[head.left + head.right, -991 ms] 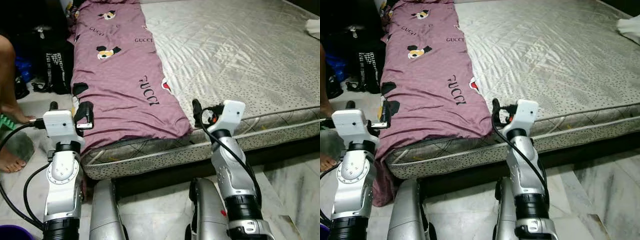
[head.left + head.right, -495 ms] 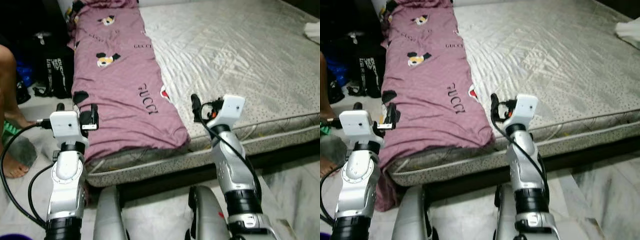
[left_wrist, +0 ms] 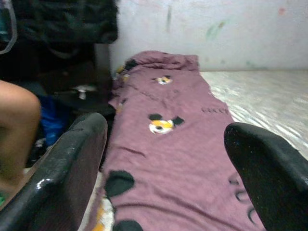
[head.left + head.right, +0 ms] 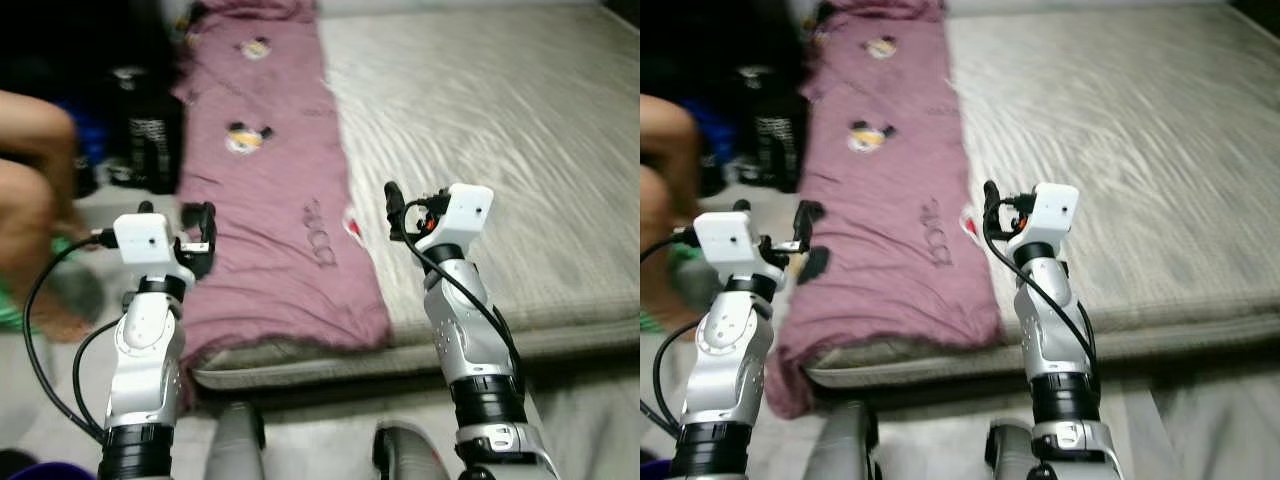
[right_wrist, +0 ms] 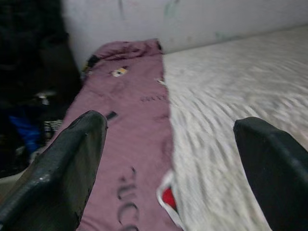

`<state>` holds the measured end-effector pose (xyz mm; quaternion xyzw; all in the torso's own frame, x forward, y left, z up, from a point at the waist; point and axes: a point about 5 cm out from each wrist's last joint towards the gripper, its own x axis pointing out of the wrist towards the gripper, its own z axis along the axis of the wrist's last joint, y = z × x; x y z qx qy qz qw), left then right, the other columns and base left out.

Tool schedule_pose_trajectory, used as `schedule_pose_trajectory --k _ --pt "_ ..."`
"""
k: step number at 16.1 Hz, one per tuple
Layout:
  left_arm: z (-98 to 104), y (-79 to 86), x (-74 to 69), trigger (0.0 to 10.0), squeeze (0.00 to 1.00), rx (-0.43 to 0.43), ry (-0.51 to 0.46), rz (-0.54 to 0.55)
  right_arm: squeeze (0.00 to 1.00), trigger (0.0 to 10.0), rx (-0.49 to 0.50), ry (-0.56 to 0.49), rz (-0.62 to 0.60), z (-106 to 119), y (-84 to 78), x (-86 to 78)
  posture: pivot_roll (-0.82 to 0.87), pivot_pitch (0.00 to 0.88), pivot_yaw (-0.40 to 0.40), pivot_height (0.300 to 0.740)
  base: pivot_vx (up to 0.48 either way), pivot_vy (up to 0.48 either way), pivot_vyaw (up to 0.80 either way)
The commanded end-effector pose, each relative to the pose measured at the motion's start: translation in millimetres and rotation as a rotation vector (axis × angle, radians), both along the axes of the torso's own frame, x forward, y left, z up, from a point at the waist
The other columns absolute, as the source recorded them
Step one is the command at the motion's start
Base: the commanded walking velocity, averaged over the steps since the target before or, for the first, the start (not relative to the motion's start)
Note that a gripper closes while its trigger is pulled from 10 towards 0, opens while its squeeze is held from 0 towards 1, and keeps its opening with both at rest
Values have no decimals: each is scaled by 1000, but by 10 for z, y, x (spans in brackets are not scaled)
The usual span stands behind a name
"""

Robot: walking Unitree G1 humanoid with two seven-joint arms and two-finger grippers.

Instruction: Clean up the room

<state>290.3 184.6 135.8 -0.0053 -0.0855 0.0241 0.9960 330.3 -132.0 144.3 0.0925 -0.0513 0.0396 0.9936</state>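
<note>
Ahead of me, at the bed's near-left corner, the purple blanket (image 4: 280,200) lies in a long strip down the left side of the mattress (image 4: 520,150), its near end draped over the edge by my left arm. Both eye views are blurred now, and compared w/ a sec ago the whole scene has slid: the bed edge sits lower in frame and I see further up the blanket toward the wall. That's the camera moving (I'm stepping or leaning in), not the bedding; the blanket's lie on the mattress looks the same.

L gripper (image 3: 168,163) is up at the blanket's outer edge, fingers spread wide, nothing between them, the printed cloth straight ahead. R gripper (image 5: 168,163) is also wide open and empty, raised over the seam where blanket meets bare mattress.

A person's bent legs (image 4: 40,180) are just off the bed's left side beside dark bags (image 4: 150,130) on the floor.

My read for the tidy-up: closing in puts the blanket within reach of both arms, so it's prob the item being worked on. Whether it's to be spread or gathered, I can't tell from this.
</note>
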Motion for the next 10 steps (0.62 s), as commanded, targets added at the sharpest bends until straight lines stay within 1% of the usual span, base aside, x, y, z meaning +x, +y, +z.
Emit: schedule_pose_trajectory --k 1,3,4,6,8,10 --pt "0 2 10 10000 0 -5 15 -2 0 10000 1 -2 -3 11 13 16 -68 0 26 740 0 0 0" --pt "-19 -12 27 10000 0 -16 40 -2 0 10000 1 -3 -10 13 3 9 -69 0 27 740 0 0 0" --pt "-66 -8 32 10000 0 8 74 13 0 10000 -3 2 -23 0 -7 -10 -69 0 28 740 0 0 0" --pt "-119 -19 35 10000 0 19 116 32 0 10000 -4 18 -33 -47 -9 -58 -72 0 27 740 0 0 0" --pt "-132 -12 40 10000 0 11 119 44 0 10000 -10 43 -39 -119 -2 -101 -72 0 26 740 0 0 0" --pt "-138 17 48 10000 0 10 127 68 0 10000 -9 46 -41 -125 1 -95 -75 0 27 740 0 0 0"
